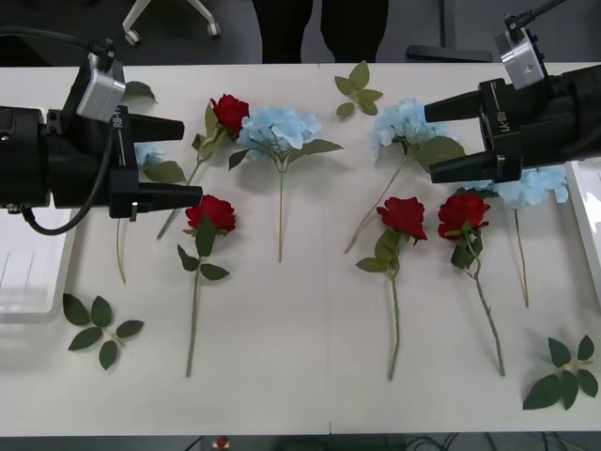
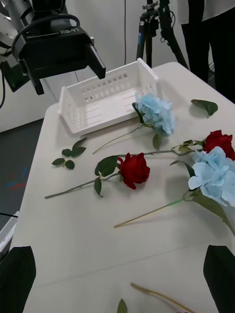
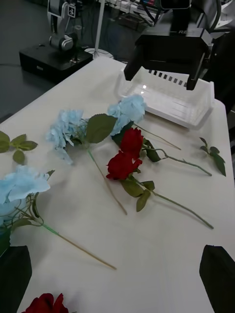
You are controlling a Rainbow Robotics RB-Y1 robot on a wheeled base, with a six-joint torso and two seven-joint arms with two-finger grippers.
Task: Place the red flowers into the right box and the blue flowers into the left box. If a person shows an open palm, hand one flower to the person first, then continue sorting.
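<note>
Several red flowers lie on the white table: one at the back left (image 1: 230, 111), one beside my left fingertips (image 1: 214, 211), two right of centre (image 1: 404, 216) (image 1: 462, 214). Blue flowers lie at the back centre (image 1: 279, 127), by my right gripper (image 1: 404, 120) and under it (image 1: 531, 186). My left gripper (image 1: 188, 160) hovers open above the table's left side, near the left box (image 1: 28, 282). My right gripper (image 1: 430, 141) hovers open at the right, near the right box (image 1: 590, 216). A person (image 1: 319, 28) in dark trousers stands behind the table.
Loose green leaf sprigs lie at the front left (image 1: 99, 329), front right (image 1: 563, 371) and back centre (image 1: 355, 89). A tripod (image 2: 156, 29) stands beyond the table, and a chair base (image 1: 169, 19) is on the floor behind it.
</note>
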